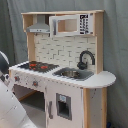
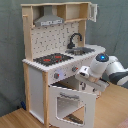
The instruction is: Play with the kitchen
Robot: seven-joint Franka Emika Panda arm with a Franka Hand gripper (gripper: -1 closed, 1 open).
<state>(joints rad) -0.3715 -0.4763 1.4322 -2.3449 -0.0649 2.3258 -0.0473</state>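
- Since the task names no fixed end, progress can only be judged loosely: the oven door (image 2: 71, 104) is seen swung outward sideways in the second exterior view, and the microwave door stands open too, so two parts of the kitchen (image 2: 60, 60) appear already handled, while the rest looks untouched.
- The kitchen is stood on a wood-toned floor against a grey-green curtain (image 1: 115, 45), filling the middle of both exterior views.
- The gripper (image 2: 86, 86) is held right at the upper edge of the open oven door, just below the knobs (image 2: 56, 75); its fingers are open, not closed on that edge.
- Still to be tried, by judgement: the knobs, the faucet (image 1: 86, 58), the sink (image 1: 73, 73) and the small cupboard door (image 1: 63, 106) under the sink.
- The body is made of smooth white panels framed in pale, matt wood, with a rounded end to the counter at the first exterior view's right.
- The hob (image 1: 37, 65) is a flat black plate marked with red rings; the sink is a shallow grey basin of dull metallic look.
- The faucet is a black arched tube; the hood (image 1: 39, 27) is a grey sloped wedge.
- The back wall is patterned like white tiles.
- The oven door is a white frame around a clear window.
- The arm's casing is rounded, glossy white with dark joints.
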